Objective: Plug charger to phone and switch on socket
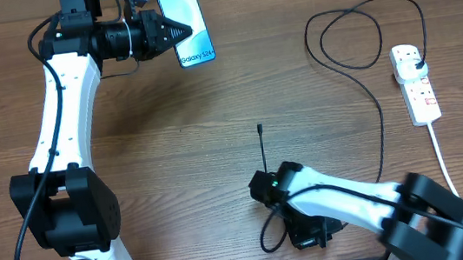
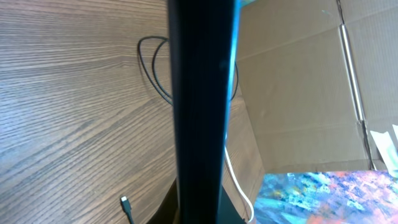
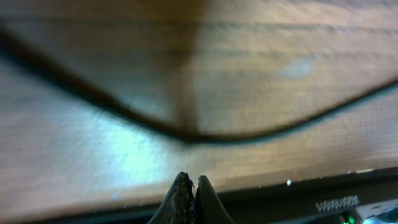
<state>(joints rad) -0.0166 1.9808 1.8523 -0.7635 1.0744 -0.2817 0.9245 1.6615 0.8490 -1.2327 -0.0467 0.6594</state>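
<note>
My left gripper (image 1: pixel 170 34) is shut on the left edge of the phone (image 1: pixel 185 20) and holds it near the far edge, just left of centre, screen up with "Galaxy S24" showing. In the left wrist view the phone (image 2: pixel 199 93) is a dark edge-on bar between the fingers (image 2: pixel 199 208). The charger's black cable (image 1: pixel 354 55) loops at the far right. Its plug (image 1: pixel 416 61) sits in the white socket strip (image 1: pixel 417 90). Its connector tip (image 1: pixel 259 129) lies near the middle of the table and also shows in the left wrist view (image 2: pixel 124 202). My right gripper (image 1: pixel 312 240) is shut and empty low over the front edge (image 3: pixel 189 182), with a blurred black cable (image 3: pixel 186 135) just ahead.
The socket's thick white cord (image 1: pixel 446 167) runs toward the front right. A cardboard wall (image 2: pixel 298 87) and a colourful sheet (image 2: pixel 329 199) lie beyond the table's right side. A black rail (image 3: pixel 298 199) lines the front edge.
</note>
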